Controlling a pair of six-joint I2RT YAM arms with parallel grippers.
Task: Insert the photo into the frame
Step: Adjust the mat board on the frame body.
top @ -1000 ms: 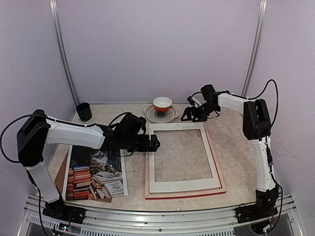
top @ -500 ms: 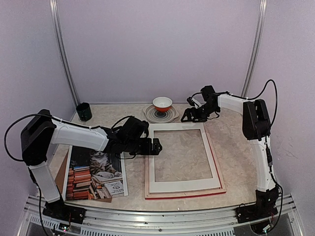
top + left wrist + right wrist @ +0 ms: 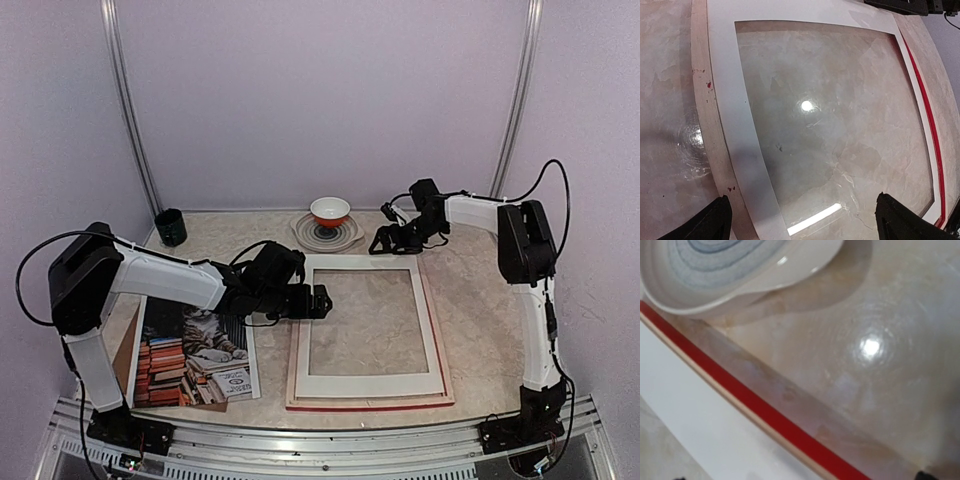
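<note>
Marble tabletop (image 3: 470, 280), both grippers empty at the frame (image 3: 370, 404)
Left gripper (image 3: 318, 298) and right gripper (image 3: 386, 240) stand wide, holding nothing. The photo (image 3: 190, 360) lies flat left of the frame, likely hard to pinch, and a push could skew the mat (image 3: 370, 380). Only the top view shows the photo; the right wrist shows a plate (image 3: 715, 280) crowding the red edge.

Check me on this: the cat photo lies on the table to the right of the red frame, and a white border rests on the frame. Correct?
Not quite: the top view shows the photo lying to the left of the frame. The white border does rest on the frame.
</note>
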